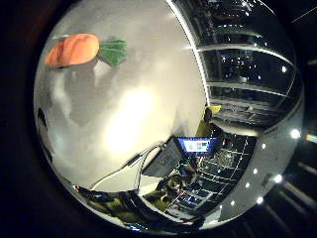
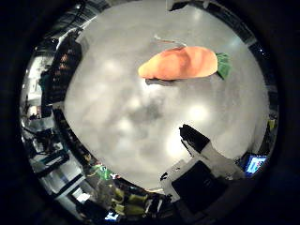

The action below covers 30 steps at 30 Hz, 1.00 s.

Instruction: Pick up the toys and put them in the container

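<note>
Robot hand [image 2: 206, 164] hovers over the pale grey tabletop [image 2: 122, 117], grip impossible to tell. Well apart from it, an orange plush carrot with green felt leaves [image 2: 180, 64] lies on that tabletop.

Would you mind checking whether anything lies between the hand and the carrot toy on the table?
Nothing visible does. The carrot toy lies alone on the grey table, with bare surface between it and the hand. No container shows in either view.

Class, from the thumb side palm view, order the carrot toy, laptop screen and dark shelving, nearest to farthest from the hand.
1. Carrot toy, on the table by the hand.
2. Laptop screen, at the table's edge.
3. Dark shelving, beyond the table; too close to call with the screen.
</note>
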Motion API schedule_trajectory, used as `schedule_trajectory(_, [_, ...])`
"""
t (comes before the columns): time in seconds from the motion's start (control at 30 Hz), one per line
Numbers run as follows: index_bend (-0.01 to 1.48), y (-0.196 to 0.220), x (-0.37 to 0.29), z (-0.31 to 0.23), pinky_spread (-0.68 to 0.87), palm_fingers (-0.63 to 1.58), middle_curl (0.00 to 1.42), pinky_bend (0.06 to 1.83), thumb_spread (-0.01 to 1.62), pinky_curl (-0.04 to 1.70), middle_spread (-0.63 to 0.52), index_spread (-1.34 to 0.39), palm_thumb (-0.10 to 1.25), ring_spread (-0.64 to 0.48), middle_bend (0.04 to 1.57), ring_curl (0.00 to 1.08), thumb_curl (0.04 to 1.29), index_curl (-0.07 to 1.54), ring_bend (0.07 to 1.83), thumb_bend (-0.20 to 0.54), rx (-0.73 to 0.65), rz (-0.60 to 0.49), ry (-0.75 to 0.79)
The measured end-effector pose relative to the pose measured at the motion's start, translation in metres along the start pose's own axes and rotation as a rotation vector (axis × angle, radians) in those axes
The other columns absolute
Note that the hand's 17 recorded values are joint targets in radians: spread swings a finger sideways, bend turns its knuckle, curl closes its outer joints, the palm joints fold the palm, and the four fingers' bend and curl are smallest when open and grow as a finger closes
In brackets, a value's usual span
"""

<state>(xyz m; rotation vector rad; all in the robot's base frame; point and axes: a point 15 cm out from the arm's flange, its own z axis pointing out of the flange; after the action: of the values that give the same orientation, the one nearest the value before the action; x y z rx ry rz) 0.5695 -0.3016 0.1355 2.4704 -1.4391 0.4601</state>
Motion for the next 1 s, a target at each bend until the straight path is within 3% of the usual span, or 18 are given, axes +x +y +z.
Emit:
schedule_trajectory(0.37, [0.17, -0.031, 0.013, 0.029, 0.37, 0.09, 0.31, 0.47, 0.92, 0.30, -0.02, -0.46, 0.89, 0.08, 0.19, 0.26, 0.46, 0.27, 0.32, -0.026, 0.000, -0.010, 0.006])
schedule_trajectory(0.77, [0.20, -0.035, 0.007, 0.066, 0.37, 0.14, 0.28, 0.43, 0.91, 0.29, -0.03, -0.49, 0.89, 0.08, 0.17, 0.25, 0.45, 0.33, 0.26, -0.025, -0.047, -0.031, -0.016])
schedule_trajectory(0.93, [0.28, -0.037, 0.003, 0.071, 0.37, 0.18, 0.27, 0.39, 0.91, 0.28, -0.03, -0.50, 0.89, 0.08, 0.16, 0.24, 0.45, 0.36, 0.22, -0.025, -0.049, -0.032, -0.021])
schedule_trajectory(1.0, [0.41, -0.038, 0.003, 0.070, 0.37, 0.24, 0.26, 0.35, 0.91, 0.26, -0.04, -0.53, 0.89, 0.08, 0.15, 0.23, 0.45, 0.39, 0.17, -0.024, -0.048, -0.033, -0.021])
